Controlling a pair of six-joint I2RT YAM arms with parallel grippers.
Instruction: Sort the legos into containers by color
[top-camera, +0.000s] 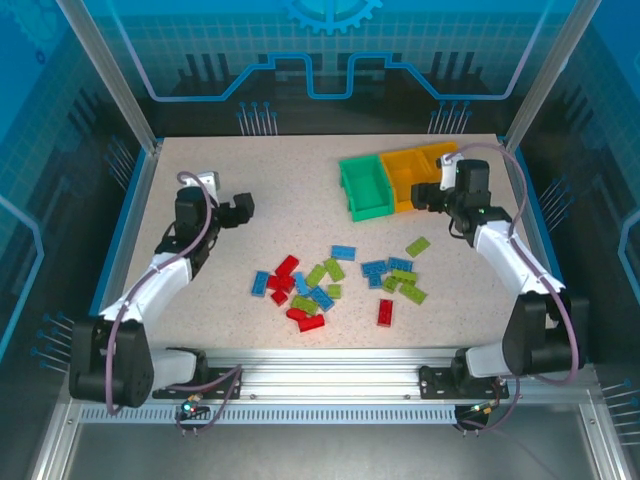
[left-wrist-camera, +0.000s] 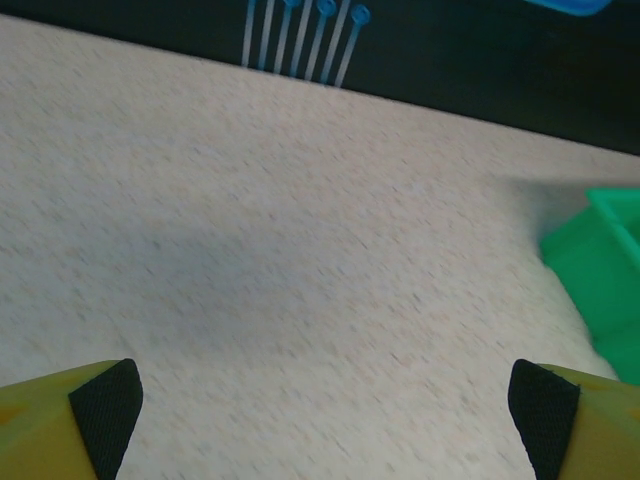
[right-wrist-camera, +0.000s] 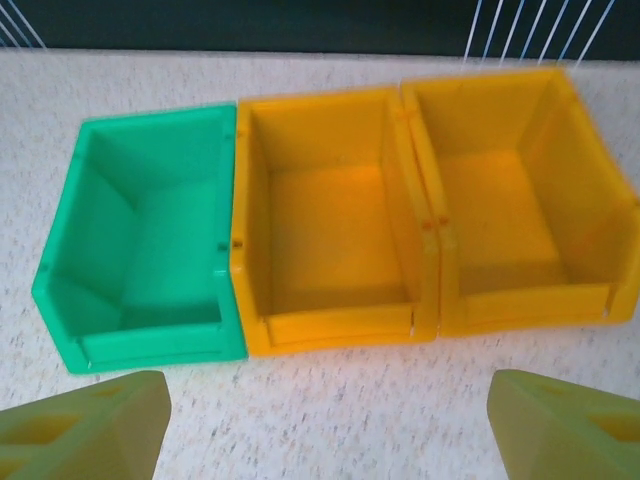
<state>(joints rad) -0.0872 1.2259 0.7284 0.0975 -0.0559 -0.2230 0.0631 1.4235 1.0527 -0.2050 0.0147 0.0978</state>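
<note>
Legos (top-camera: 334, 268) are lying scattered on the table (top-camera: 290, 190), behind both grippers and between the arms. Left gripper (left-wrist-camera: 325, 400) is hovering over the table with fingers spread wide; the green bin (left-wrist-camera: 600, 270) is sitting ahead to its right. Right gripper (right-wrist-camera: 325, 420) is hovering with fingers spread wide. The green bin and two orange bins (right-wrist-camera: 340, 325) are standing just ahead of it, joined in a row, green leftmost.
</note>
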